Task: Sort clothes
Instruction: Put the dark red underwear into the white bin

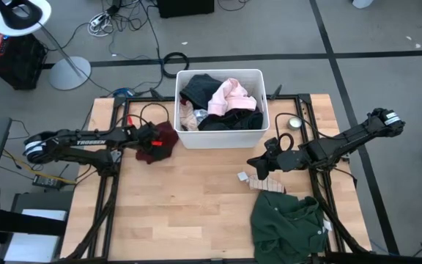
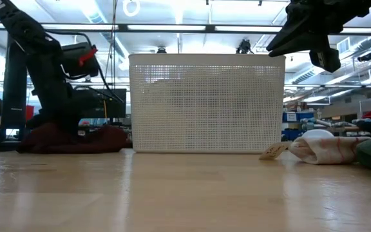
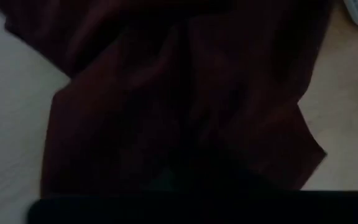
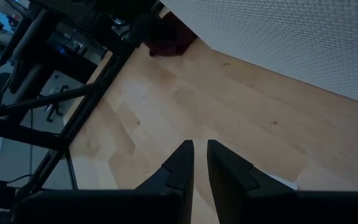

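Looking from your near table edge, you first meet the dark green top (image 1: 288, 224), a soft crumpled heap with a collar, slumped at the near right corner of the pale wood table (image 1: 189, 213). Just behind it lies a small striped sock (image 1: 267, 186), cream with reddish bands, rolled into a lumpy tube in the low view (image 2: 324, 147), a little paper tag (image 2: 274, 151) at its end.

Your right gripper (image 1: 256, 167) hangs above the bare boards just beside that sock, raised clear of the table. Its two dark, wedge-shaped fingers (image 4: 180, 165) stand nearly together with only a thin slit between them, and they hold nothing.

Further back on the left, your left gripper (image 1: 154, 139) sits down on the maroon piece (image 1: 161, 141), a limp, deeply folded cloth spread flat on the wood, just beside the bin's left wall. That cloth fills the left wrist view (image 3: 185, 93), and you cannot tell from it whether the fingers are parted or closed.

Farthest back stands the white plastic bin (image 1: 222, 136), rectangular with rounded corners and finely perforated walls (image 2: 207, 103). Heaped inside are a pink piece (image 1: 231, 95), puffy and bunched, and black tops (image 1: 196, 92) folded around it.
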You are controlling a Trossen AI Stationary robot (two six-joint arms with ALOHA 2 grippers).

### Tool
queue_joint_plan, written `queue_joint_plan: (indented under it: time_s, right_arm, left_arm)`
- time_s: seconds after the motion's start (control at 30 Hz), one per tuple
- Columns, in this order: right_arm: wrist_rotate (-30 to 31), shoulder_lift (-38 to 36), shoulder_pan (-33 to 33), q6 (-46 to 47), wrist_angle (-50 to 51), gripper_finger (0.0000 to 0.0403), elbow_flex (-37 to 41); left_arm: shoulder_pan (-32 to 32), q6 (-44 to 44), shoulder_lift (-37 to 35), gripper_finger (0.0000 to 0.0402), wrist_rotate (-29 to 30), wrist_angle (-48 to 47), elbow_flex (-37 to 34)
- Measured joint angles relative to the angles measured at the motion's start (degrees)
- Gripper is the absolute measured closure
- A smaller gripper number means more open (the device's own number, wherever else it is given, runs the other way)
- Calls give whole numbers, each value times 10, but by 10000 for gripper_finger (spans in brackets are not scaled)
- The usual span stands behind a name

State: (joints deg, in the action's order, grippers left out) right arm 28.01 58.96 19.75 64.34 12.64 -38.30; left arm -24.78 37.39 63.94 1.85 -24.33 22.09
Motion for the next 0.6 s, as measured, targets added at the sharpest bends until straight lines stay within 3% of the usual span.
queue_joint_plan:
  time_s: [0.07, 0.33, 0.6]
  right_arm:
    - [0, 0, 0, 0, 0, 355, 0]
    - [0, 0, 0, 0, 0, 355, 0]
    - [-1, 0, 0, -5, 0, 355, 0]
  left_arm:
    - [0, 8, 2, 389, -8, -3, 11]
    - [2, -31, 2, 400, -11, -107, 115]
    - [2, -111, 2, 401, 75, -276, 301]
